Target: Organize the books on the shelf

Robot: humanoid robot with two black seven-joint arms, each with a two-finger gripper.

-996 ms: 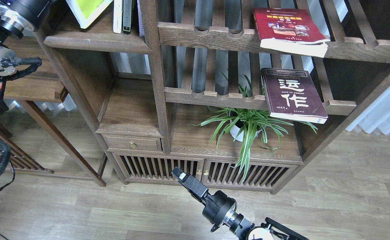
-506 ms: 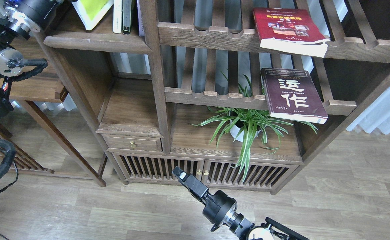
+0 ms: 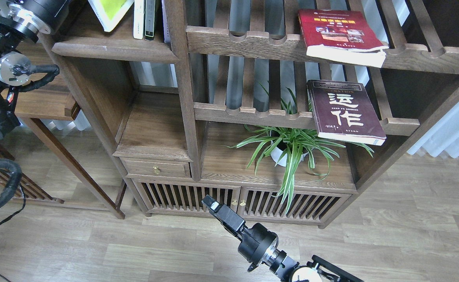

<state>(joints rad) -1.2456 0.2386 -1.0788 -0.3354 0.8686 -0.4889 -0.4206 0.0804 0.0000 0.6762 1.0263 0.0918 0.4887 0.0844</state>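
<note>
The yellow-green book [image 3: 109,11] leans tilted over the left end of the dark-brown plank shelf [image 3: 111,49], its top cut off by the view's upper edge. My left arm's wrist [image 3: 37,11] is just left of it; the fingers are above the view's edge. The red book [image 3: 339,33] lies flat on the upper slatted rack. The maroon book [image 3: 345,113] lies flat on the lower slatted rack. My right gripper [image 3: 212,204] hangs low in front of the cabinet doors, empty, far from all books; its fingers cannot be told apart.
Thin white [image 3: 138,19] and dark [image 3: 149,19] books stand upright on the shelf, right of the yellow-green book. A potted spider plant [image 3: 288,149] sits under the lower rack. A side table board [image 3: 45,103] is at the left. Wood floor lies below.
My left arm has moved right, and the yellow-green book has shifted right with it, closer to the upright white book. The right arm has not moved.
</note>
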